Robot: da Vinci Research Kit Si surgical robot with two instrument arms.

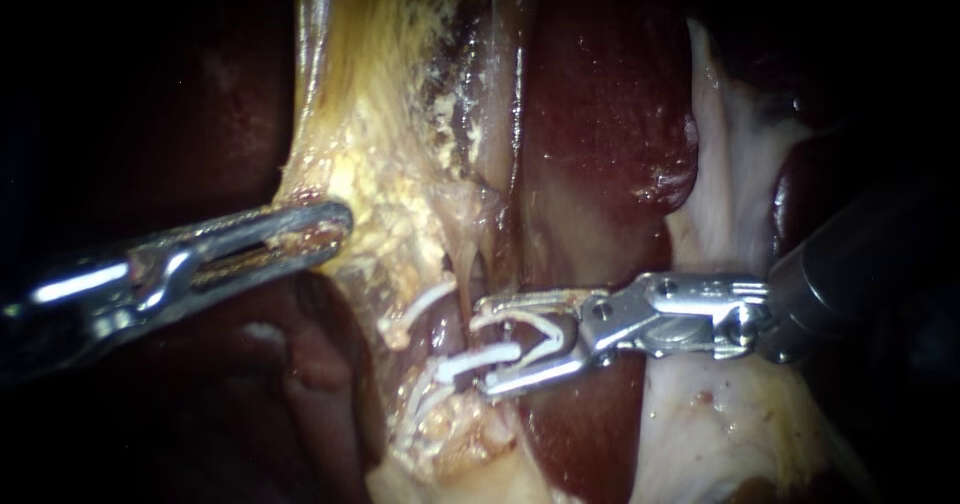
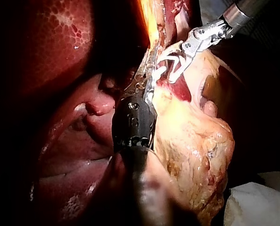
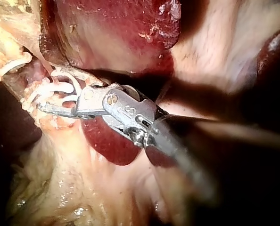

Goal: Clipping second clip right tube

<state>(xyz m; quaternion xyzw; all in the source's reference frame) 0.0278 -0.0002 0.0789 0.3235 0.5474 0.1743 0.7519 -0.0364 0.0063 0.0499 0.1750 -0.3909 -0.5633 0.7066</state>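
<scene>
Right instrument's [image 1: 483, 349] jaws stand apart around an unclosed clip [image 1: 530, 322], the right tube [image 1: 466, 274] at their tips; left instrument's [image 1: 335, 226] jaws clamp fatty tissue [image 1: 380, 189]. Seat the tube fully inside before squeezing.

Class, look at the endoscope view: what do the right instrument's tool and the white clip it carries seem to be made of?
The right tool: likely steel, polished; it is silver-grey with bright glints. The white clip: probably plastic, matte; uniformly white, no metallic shine.
</scene>
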